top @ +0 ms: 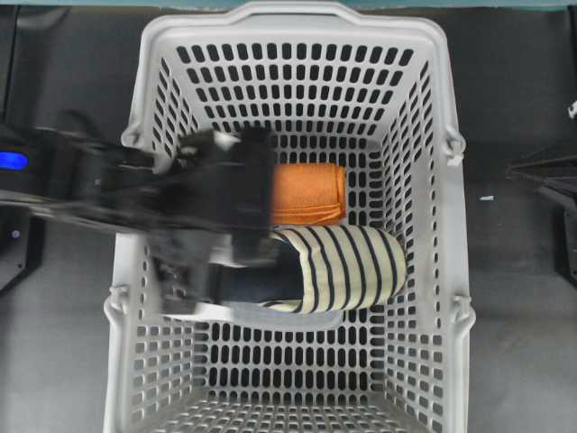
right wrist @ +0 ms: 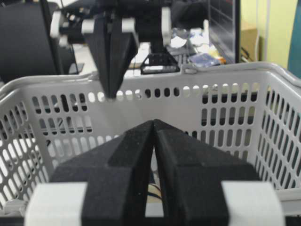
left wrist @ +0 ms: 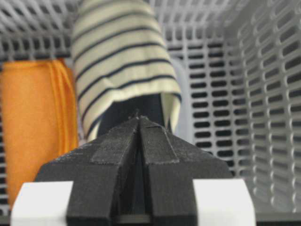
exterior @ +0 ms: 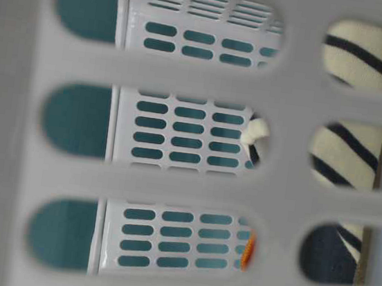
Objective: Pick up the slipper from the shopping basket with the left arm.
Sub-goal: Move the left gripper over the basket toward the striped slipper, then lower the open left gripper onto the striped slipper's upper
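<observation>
Left wrist view, slipper (left wrist: 123,61) just beyond closed left hand (left wrist: 139,118)

The overhead camera looks straight down into the basket (top: 297,36). The table-level one sits pressed against a basket wall, seemingly tipped sideways. Each wrist camera looks past its own hand, and all views share the basket.

The shopping basket (top: 424,135) is seen to be moulded of light-grey plastic, smooth with a faint sheen. The slipper (top: 347,268) is covered at the toe in soft, matt knitted cloth, cream with navy stripes. The folded cloth (top: 308,192) beside it is a matt orange textile. The fingers (left wrist: 117,169) of the left gripper (left wrist: 139,120) are finished in rough, grainy matt black.
</observation>
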Tool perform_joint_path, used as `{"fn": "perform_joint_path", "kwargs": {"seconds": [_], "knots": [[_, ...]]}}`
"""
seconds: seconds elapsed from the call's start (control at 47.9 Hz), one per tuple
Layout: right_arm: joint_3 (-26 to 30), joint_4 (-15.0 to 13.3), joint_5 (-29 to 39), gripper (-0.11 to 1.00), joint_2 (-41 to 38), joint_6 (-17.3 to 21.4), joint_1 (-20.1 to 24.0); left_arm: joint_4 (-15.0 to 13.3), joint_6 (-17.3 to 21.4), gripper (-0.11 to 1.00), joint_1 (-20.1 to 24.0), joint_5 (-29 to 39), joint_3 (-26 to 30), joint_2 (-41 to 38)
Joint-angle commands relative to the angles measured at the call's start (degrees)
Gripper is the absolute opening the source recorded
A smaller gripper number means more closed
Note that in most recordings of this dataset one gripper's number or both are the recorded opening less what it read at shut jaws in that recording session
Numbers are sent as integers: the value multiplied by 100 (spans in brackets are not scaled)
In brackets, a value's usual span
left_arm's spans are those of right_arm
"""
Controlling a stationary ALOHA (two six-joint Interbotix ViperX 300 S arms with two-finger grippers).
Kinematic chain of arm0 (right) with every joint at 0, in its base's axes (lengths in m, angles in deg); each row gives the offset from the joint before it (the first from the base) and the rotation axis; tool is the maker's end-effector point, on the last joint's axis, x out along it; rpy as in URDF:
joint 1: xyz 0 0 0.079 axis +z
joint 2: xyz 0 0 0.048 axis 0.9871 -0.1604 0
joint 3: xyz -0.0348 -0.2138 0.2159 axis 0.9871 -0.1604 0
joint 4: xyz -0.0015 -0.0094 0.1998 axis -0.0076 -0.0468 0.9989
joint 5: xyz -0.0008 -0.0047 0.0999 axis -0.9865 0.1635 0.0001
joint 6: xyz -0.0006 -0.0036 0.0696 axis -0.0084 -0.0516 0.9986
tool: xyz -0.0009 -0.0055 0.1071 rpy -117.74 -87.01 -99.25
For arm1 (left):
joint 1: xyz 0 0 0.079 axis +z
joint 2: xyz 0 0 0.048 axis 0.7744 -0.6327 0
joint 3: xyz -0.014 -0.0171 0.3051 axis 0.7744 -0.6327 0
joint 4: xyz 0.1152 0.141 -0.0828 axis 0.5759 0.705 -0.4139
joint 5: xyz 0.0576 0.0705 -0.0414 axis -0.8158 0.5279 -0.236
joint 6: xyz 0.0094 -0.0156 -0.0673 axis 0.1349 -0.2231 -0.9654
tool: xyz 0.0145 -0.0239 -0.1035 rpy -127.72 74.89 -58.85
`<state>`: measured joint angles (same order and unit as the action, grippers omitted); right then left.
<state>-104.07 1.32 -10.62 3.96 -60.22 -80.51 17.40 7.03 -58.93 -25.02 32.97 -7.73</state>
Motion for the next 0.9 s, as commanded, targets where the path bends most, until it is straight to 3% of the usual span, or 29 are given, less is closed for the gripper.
{"fn": "perform_joint_path", "kwargs": {"seconds": [0.0,0.146,0.313,0.542,0.626,0.876], "knots": [[70,18,9,-1,9,9,18,18,-158,0,-18,466,659,-369],[62,18,35,-1,62,0,18,9,-343,0,-35,1081,1310,-923],[53,18,62,-1,97,0,26,18,-431,4,-35,1283,1696,-1318],[44,18,62,-1,123,9,44,18,-589,68,-88,1354,2057,-1714],[53,18,62,-1,123,9,44,18,-554,86,-88,1433,2171,-1846],[53,26,62,-1,132,9,62,26,-492,91,-18,1705,2250,-2232]]}}
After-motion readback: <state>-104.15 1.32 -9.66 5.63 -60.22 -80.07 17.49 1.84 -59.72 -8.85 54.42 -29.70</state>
